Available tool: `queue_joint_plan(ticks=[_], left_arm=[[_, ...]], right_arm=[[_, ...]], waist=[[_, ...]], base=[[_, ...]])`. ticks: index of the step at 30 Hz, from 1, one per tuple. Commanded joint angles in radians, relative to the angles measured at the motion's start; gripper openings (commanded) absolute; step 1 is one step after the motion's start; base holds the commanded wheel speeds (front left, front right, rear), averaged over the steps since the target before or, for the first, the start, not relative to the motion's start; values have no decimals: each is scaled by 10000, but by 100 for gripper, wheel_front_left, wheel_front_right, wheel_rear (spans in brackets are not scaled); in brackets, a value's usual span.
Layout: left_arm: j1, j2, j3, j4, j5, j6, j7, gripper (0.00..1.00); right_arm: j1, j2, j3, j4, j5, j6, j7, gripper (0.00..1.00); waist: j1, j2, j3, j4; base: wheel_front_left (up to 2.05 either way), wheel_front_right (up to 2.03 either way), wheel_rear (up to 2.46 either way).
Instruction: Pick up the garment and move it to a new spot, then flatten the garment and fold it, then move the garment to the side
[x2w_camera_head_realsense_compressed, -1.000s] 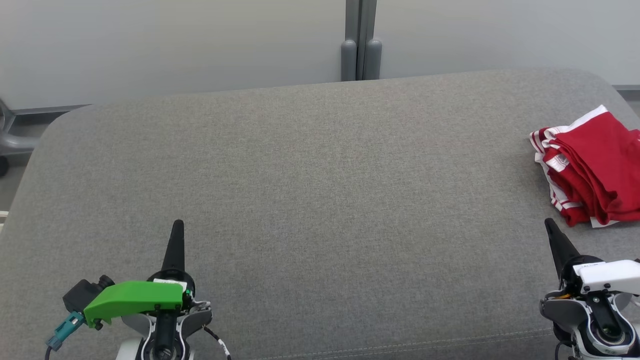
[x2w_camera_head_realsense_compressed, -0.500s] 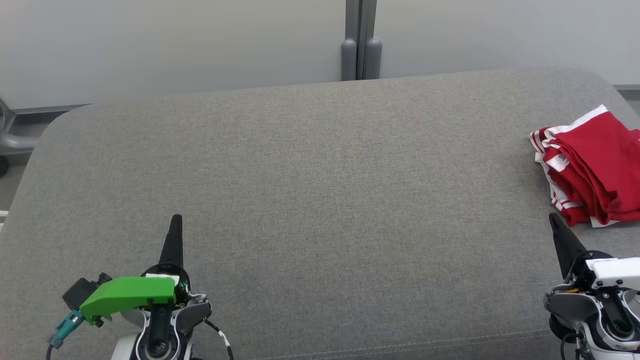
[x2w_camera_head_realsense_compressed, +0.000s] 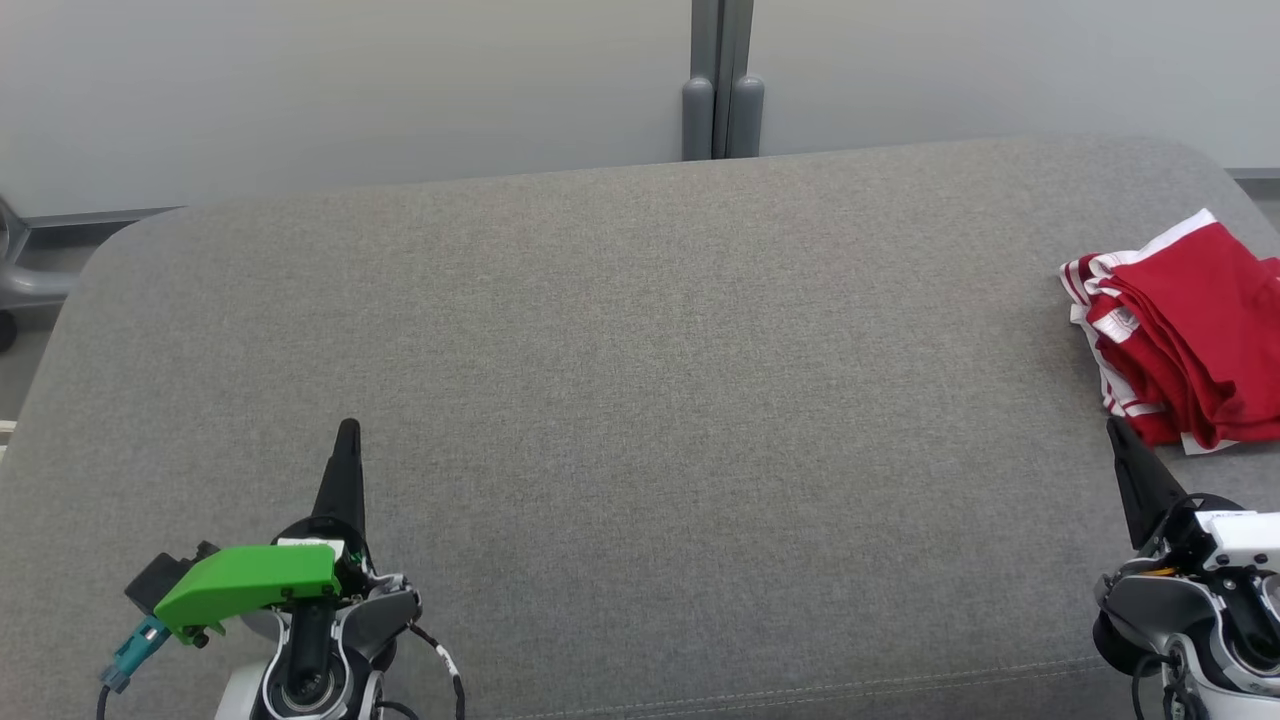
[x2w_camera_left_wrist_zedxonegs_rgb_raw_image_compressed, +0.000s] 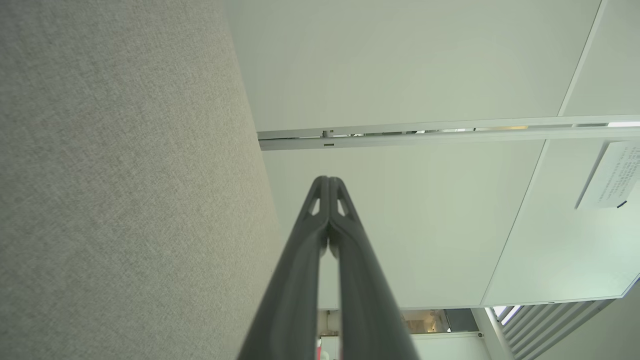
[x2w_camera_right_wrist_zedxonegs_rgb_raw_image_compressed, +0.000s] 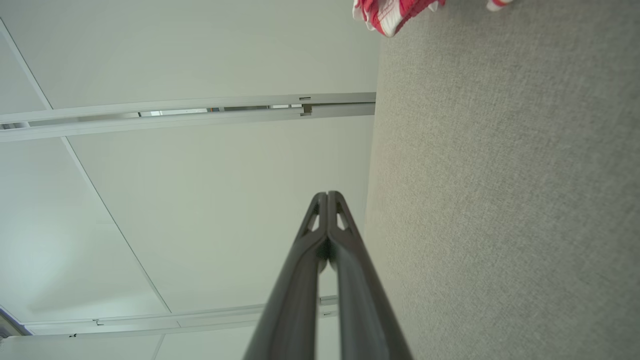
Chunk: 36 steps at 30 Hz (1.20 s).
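Observation:
The garment (x2w_camera_head_realsense_compressed: 1195, 330) is red with white stripes and trim, folded in a bundle at the right edge of the grey cushion (x2w_camera_head_realsense_compressed: 640, 400). A corner of the garment (x2w_camera_right_wrist_zedxonegs_rgb_raw_image_compressed: 392, 14) peeks in at the top of the right wrist view. My right gripper (x2w_camera_head_realsense_compressed: 1114, 428) is shut and empty, its tip just below the bundle's near edge, close to it. My left gripper (x2w_camera_head_realsense_compressed: 348, 428) hovers over the cushion at the lower left, far from the garment. In the wrist views both pairs of fingers, left (x2w_camera_left_wrist_zedxonegs_rgb_raw_image_compressed: 328, 181) and right (x2w_camera_right_wrist_zedxonegs_rgb_raw_image_compressed: 327, 195), are pressed together with nothing between them.
The wide grey cushion fills the middle. Behind it stands a pale wall with a grey post (x2w_camera_head_realsense_compressed: 722, 85). At the far left a grey metal frame (x2w_camera_head_realsense_compressed: 25, 285) and floor show beside the cushion's rounded corner.
Both grippers have crept a little up the head view; the right one has also drifted right, its tip nearer the garment. The garment has not moved.

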Motion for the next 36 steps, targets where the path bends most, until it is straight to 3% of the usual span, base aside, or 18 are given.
queue_joint_plan(ticks=[1, 36], left_arm=[[-189, 10, 42, 16, -145, -67, 66, 0], [-166, -2, 54, 13, -115, -64, 61, 0]], right_arm=[[-125, -35, -47, 33, 146, 4, 64, 0], [-148, 57, -170, 36, -26, 4, 150, 0]], waist=[[0, -1, 1, 0], [0, -1, 1, 0]], base=[[0, 0, 0], [0, 0, 0]])
